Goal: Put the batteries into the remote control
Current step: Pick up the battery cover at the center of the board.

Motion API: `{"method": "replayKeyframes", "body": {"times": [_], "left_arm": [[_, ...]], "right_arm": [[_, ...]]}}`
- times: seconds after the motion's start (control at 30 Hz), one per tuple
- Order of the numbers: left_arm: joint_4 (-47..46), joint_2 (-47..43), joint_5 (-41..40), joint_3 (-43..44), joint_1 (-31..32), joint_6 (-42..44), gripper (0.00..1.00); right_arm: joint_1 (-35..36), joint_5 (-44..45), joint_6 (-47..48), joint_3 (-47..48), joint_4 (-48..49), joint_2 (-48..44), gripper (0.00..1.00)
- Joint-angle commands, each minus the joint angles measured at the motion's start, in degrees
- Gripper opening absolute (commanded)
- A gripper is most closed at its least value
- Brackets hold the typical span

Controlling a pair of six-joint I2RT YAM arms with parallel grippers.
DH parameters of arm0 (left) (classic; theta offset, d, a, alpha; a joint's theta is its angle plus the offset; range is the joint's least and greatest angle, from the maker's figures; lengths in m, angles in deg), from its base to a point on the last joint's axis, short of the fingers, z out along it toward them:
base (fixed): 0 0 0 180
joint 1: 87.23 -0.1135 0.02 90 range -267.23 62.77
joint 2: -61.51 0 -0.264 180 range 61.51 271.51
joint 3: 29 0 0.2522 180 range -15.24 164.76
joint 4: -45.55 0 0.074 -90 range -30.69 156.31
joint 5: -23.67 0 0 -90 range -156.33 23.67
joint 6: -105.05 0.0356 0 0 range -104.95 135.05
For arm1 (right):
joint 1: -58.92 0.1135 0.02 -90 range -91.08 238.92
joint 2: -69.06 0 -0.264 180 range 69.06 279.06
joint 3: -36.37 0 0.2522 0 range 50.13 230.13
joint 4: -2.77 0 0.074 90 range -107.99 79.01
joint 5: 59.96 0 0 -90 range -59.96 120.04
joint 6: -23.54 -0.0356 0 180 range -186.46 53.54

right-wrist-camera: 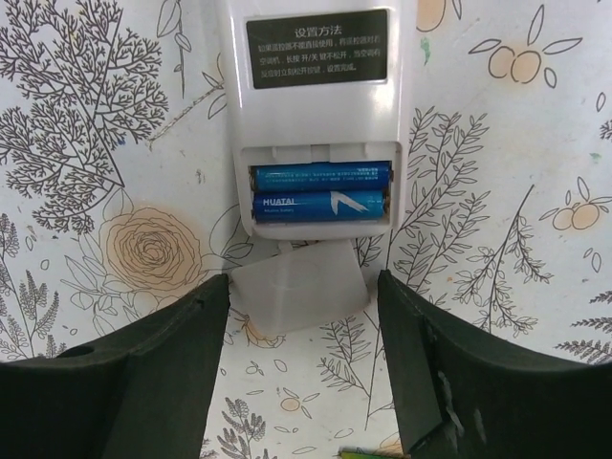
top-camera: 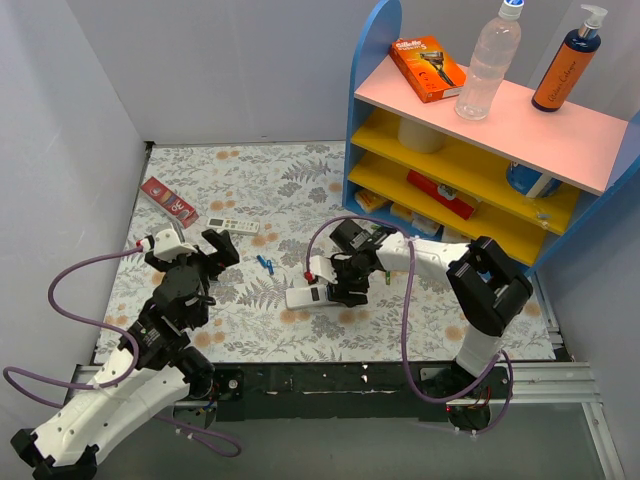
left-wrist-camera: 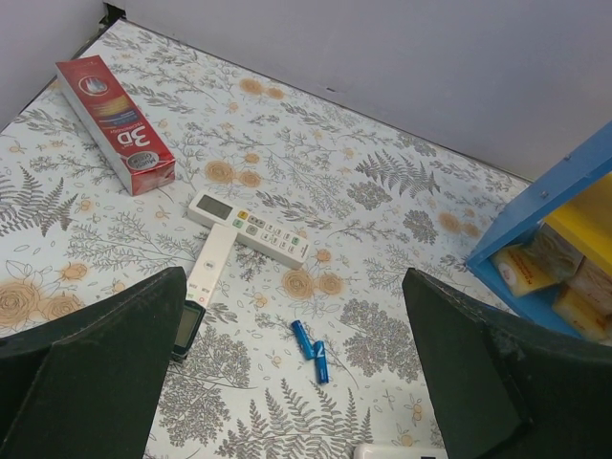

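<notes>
Right end effector above remote control, recess w/ 2 batteries.

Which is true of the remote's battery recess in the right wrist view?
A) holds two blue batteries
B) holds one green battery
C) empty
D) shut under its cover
A: two blue batteries lie side by side in the open recess on the back of the remote control, and the cover lies off on the table just below it.
</notes>
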Motion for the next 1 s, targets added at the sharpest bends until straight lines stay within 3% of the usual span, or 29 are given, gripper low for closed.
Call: {"method": "replayKeyframes", "body": {"times": [0.0, 0.27, 0.83, 0.97], "left_arm": [[-0.9, 0.7, 0.7, -0.6, -0.7, 0.6, 0.98], [-0.8, 0.7, 1.4, -0.6, -1.3, 0.4, 0.98], [-0.7, 1.1, 2.7, -0.6, -2.1, 0.1, 0.98], [-0.5, 1.2, 3.0, -0.6, -2.3, 0.0, 0.98]], "right_arm": [[1.4, 1.1, -2.2, -2.7, -2.0, -0.8, 0.7], [1.4, 2.9, -4.5, -5.5, -1.3, -3.4, 0.7], [1.4, 0.7, -9.8, -8.4, 3.5, -5.0, 0.59], [1.4, 1.1, -10.1, -8.6, 3.2, -5.1, 0.49]]}}
